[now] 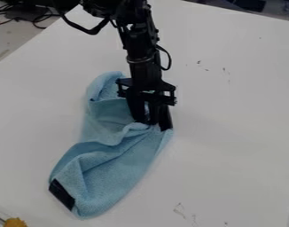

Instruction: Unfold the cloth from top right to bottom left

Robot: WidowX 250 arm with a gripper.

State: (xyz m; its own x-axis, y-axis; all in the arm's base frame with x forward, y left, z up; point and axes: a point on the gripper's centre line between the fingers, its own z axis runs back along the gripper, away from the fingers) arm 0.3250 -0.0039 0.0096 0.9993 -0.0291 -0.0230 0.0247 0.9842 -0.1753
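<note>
the cloth (114,177) lies on the white table (230,111), a little left of the view's middle; it is light blue, long and crumpled, running at a slant from its upper end, beside the gripper (153,124), down to a broad lower end at the lower left; the upper end is narrower and rounded, with a fold turned over on itself; below that a smoother part spreads out, then a thick, loose roll of folds crosses the middle and runs toward the gripper; the lower part is broader and flatter, with a few soft creases, one of them curving down near the left edge; a dark patch (61,194) sits on the cloth's lower left edge, set at a slant.

the arm (141,51) comes in from the top edge, left of the middle, and hangs down almost upright, leaning slightly; the gripper points down at the right side of the cloth, its lower end touching the folds there and covering part of them; i cannot tell whether it is wide or narrow, nor whether it has hold of the cloth.

thin cables (37,20), dark and red, lie beyond the table at the upper left; a yellow thing (15,222) shows at the lower left corner, well below the dark patch; small dark marks (199,62) dot the table to the right of the arm.
</note>
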